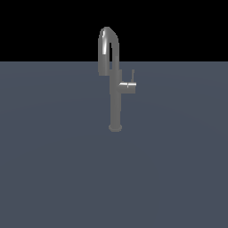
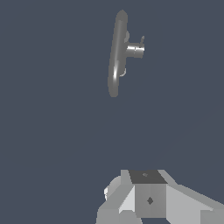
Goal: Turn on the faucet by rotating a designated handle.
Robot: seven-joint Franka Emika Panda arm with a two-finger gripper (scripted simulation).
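Exterior view: one faucet [image 1: 116, 98] stands upright on the flat grey-blue bench [image 1: 53, 169], roughly central across the frame and in its upper half. It has one straight column rising from one small round base [image 1: 115, 128], and one arched gooseneck spout [image 1: 108, 46] that curves over toward the exterior view's left and ends partway down beside the column. One short stubby cylinder [image 1: 127, 85] juts from the column toward the exterior view's right, about midway up. One handle [image 1: 132, 76], a thin rod, rises from the outer end of that cylinder, pointing nearly straight up with a slight lean. Neither the arm nor the pincer appears in this view. One faucet and one handle are counted.

Wrist view: the same single faucet [image 2: 116, 52] is seen from above, foreshortened into a long narrow shape, with the stub cylinder [image 2: 134, 50] projecting from its side and the handle [image 2: 141, 42] showing as a short thin sliver at the stub's end. The bench [image 2: 52, 131] fills the background. Pale grey blocky parts of the arm's hand [image 2: 151, 199] occupy the frame edge, well apart from the faucet. The fingertips are out of frame, so whether the pincer is released or clenched cannot be told. Nothing touches the handle.
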